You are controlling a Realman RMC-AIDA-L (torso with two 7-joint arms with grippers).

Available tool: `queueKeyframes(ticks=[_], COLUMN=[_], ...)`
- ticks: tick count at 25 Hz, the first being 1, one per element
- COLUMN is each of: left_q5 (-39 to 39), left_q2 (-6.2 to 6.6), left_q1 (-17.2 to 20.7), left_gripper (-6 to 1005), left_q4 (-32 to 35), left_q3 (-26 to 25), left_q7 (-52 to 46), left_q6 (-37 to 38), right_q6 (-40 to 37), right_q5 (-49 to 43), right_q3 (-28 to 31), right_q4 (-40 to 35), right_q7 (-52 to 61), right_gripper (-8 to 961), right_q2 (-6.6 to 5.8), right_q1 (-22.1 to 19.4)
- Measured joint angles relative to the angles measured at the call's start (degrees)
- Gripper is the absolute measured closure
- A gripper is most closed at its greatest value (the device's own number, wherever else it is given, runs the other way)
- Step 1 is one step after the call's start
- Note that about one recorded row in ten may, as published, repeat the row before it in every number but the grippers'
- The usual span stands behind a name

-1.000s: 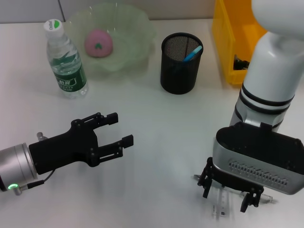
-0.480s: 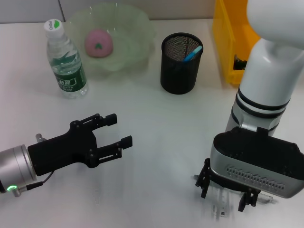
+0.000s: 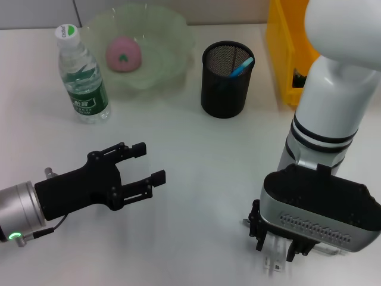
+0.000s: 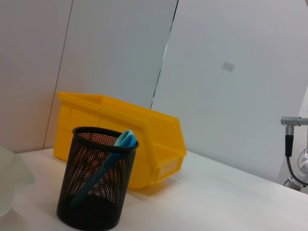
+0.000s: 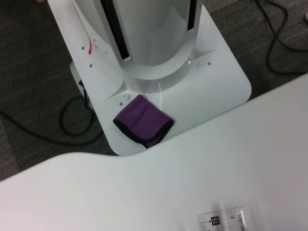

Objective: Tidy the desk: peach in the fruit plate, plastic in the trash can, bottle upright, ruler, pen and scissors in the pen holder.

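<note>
Right gripper (image 3: 275,249) closing on clear ruler (image 5: 222,220) whose end reads "15"

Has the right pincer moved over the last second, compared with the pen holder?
Yes. The right pincer has dropped toward the near table edge, away from the pen holder, its fingers closing in on the clear ruler.

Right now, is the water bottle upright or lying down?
Upright. In the head view the water bottle stands on its base, cap up, beside the fruit plate.

Pink peach (image 3: 124,52), pale green plate (image 3: 172,36), black mesh holder (image 3: 225,80), yellow bin (image 3: 286,47).
</note>
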Motion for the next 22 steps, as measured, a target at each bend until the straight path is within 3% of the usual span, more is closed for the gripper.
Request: queueKeyframes(ticks=[22], left_q5=[0.0], left_q2=[0.09], left_q1=[0.2], left_gripper=[230], left_q4=[0.0], left_q3=[-0.5], left_q7=[-0.1], left_q6=[0.3], right_q6=[-0.8], right_q5=[0.1], right_q3=[1.9], right_q4=[-1.1], right_q7=[0.8], right_gripper=[572], right_q2=[0.00], right_q1=[-0.5])
